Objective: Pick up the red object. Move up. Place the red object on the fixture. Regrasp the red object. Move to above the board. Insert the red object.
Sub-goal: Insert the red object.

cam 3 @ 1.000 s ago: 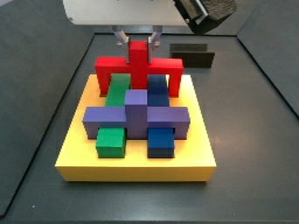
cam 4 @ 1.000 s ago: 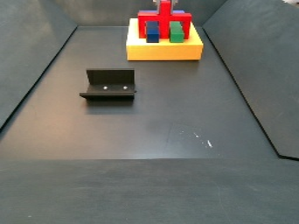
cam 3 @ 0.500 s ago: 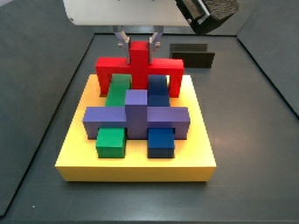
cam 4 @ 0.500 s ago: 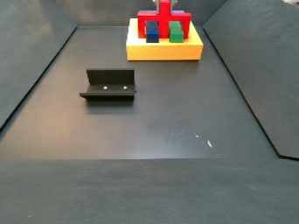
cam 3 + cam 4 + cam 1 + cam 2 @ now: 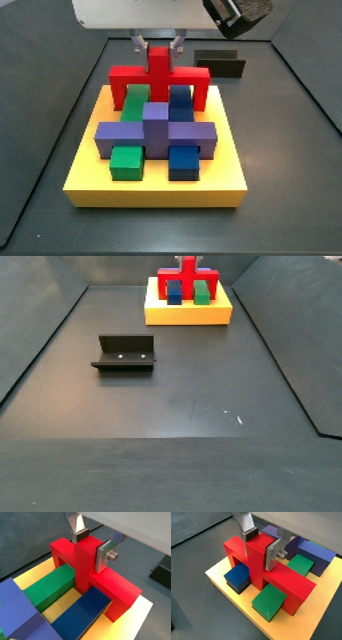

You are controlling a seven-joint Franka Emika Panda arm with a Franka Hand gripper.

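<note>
The red object (image 5: 158,78) stands upright at the far end of the yellow board (image 5: 154,192), its two legs straddling a green bar (image 5: 53,587) and a blue bar (image 5: 83,614). My gripper (image 5: 159,45) is right above it and shut on its centre stub, which points up. In both wrist views the silver fingers (image 5: 104,555) press on either side of the stub; the gripper (image 5: 90,546) shows there and in the wrist view (image 5: 260,547). The fixture (image 5: 126,353) stands empty on the floor, well away from the board (image 5: 187,316).
A purple cross block (image 5: 156,130) sits mid-board, with the near ends of the green bar (image 5: 127,160) and the blue bar sticking out in front of it. The fixture also shows behind the board in a side view (image 5: 221,62). Dark walls enclose the floor.
</note>
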